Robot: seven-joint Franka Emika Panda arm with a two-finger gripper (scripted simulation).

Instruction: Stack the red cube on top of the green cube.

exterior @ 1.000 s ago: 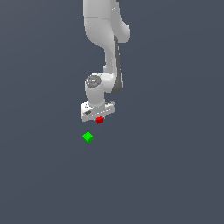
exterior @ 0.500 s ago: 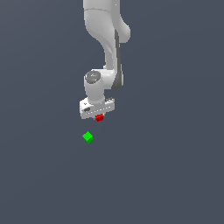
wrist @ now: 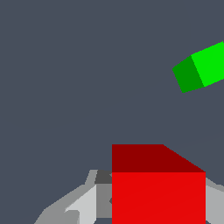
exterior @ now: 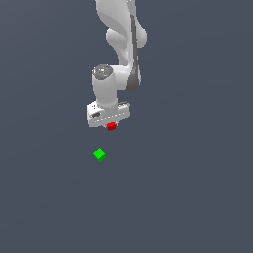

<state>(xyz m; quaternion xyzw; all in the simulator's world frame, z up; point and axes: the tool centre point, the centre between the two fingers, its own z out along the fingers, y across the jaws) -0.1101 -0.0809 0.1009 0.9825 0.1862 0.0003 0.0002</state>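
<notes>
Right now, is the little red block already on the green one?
No. The red cube sits in the tool, apart from the green cube.

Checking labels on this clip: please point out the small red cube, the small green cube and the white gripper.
Small bright-red cube (exterior: pixel 111 126), exterior view: its front face, under the gripper.
Small bright-green cube (exterior: pixel 99 154), exterior view: its top face.
White gripper (exterior: pixel 111 124), exterior view: midway between the fingers, at the red cube.

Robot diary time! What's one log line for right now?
phase: carrying | hand: shut on red cube | green cube: alone on floor, apart from red cube | stack: not yet done
</notes>
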